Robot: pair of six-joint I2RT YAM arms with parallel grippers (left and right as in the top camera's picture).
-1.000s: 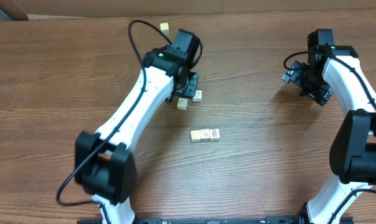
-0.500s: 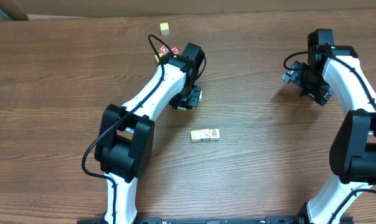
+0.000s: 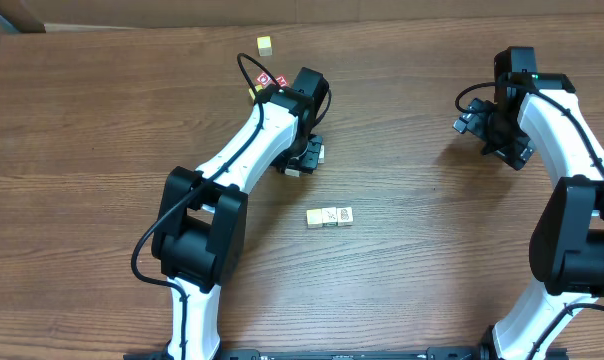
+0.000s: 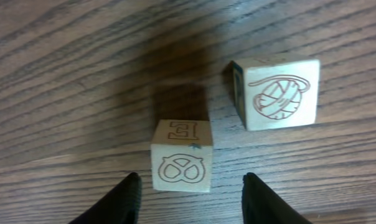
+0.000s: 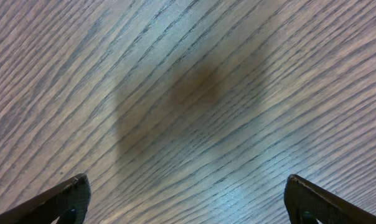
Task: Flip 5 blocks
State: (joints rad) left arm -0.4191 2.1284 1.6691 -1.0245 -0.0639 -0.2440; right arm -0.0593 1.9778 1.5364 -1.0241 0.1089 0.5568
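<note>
Block appearance: You see pale wooden cubes with brown line prints: a pretzel block [image 4: 182,165] and a yarn-ball block [image 4: 280,93].
Writing: The pretzel block's side face carries the letter "E".
Block position: These two stand near each other on the table [image 3: 432,260]. A row of three blocks [image 3: 329,216] lies mid-table.
Left gripper [image 4: 191,186]: Jaws stand apart on either side of the pretzel block, with gaps visible, gripping nothing.
Right gripper [image 5: 187,186]: Jaws spread wide over bare wood, empty.
</note>
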